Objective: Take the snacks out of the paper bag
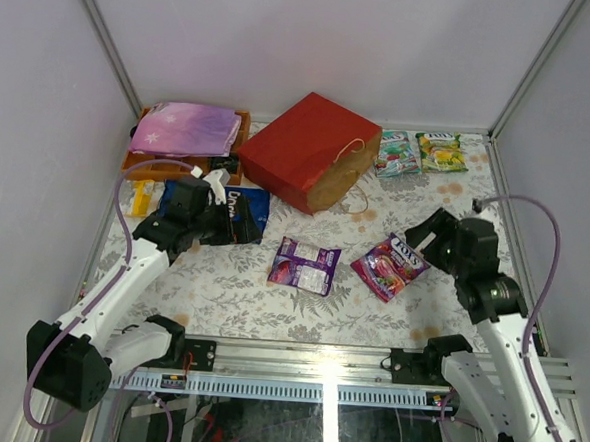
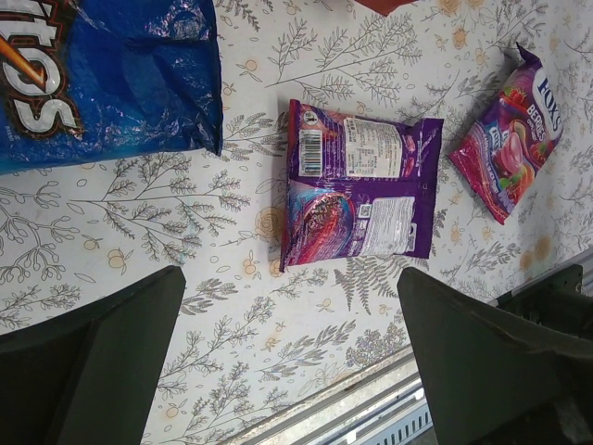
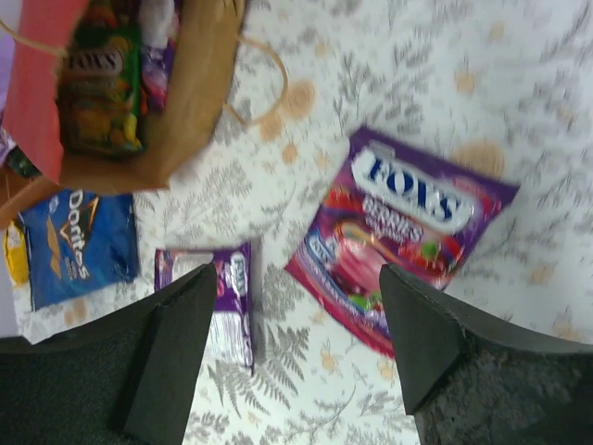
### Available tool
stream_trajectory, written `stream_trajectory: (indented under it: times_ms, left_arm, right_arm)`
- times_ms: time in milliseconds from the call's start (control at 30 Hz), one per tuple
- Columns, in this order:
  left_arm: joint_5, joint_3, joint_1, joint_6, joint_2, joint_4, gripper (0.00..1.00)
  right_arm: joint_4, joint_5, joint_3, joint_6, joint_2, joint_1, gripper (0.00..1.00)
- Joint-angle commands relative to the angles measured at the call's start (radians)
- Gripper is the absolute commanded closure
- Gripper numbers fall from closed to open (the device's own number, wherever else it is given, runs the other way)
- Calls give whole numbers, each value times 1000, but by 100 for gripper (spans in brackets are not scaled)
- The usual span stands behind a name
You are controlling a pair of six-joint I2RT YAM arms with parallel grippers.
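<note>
A table [image 1: 211, 286] under a pale cloth printed with leaves stands inside plain white walls. The left end effector [image 2: 289, 297] is spread to its widest, holds nothing, and hangs over the cloth just near the purple packet [image 2: 357, 190]. That packet lies back side up, showing a barcode and fine print too small to read. Beside it at the left is the blue bag [image 2: 102, 83], lettered "Doritos". The right end effector [image 3: 296, 278] is released too, its fingers well apart with nothing gripped. It hangs over the pink-red packet [image 3: 408, 232], which lies flat on the table and reads "FOX'S" and "BERRIES". No finger grazes the packet's edge. The red paper bag [image 1: 305, 146] lies on its side at the middle back, its brown mouth and cord handles toward the right. Inside the mouth are a green packet [image 3: 97, 88] marked "FOX'S" and something purple behind it. Two more green packets [image 1: 397, 152] [image 1: 442, 150] with the same logo lie side by side at the back right, near the bag. At the back left an orange tray [image 1: 130, 161] carries a starry pouch [image 1: 185, 129].
</note>
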Motion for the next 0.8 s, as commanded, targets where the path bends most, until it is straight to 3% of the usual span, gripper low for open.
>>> stream_trajectory:
  times_ms: [0,100,333,467,633,767]
  left_arm:
    - [-10,-1,-7,14,-6,48,0]
    - [-8,-1,-8,15,-5,46,0]
    - [1,1,-16,20,6,45,0]
    - [7,3,-18,21,10,45,0]
    - [12,2,-19,23,12,45,0]
    - [18,2,-18,24,14,45,0]
  right_arm:
    - [-53,110,134,-172,172,-1,24]
    - [-19,121,108,-207,269,-1,26]
    - [140,86,-46,-210,422,2,14]
    - [209,96,-95,-197,492,53,13]
    - [212,215,-5,-168,483,228,13]
    - [408,80,54,-145,474,234,13]
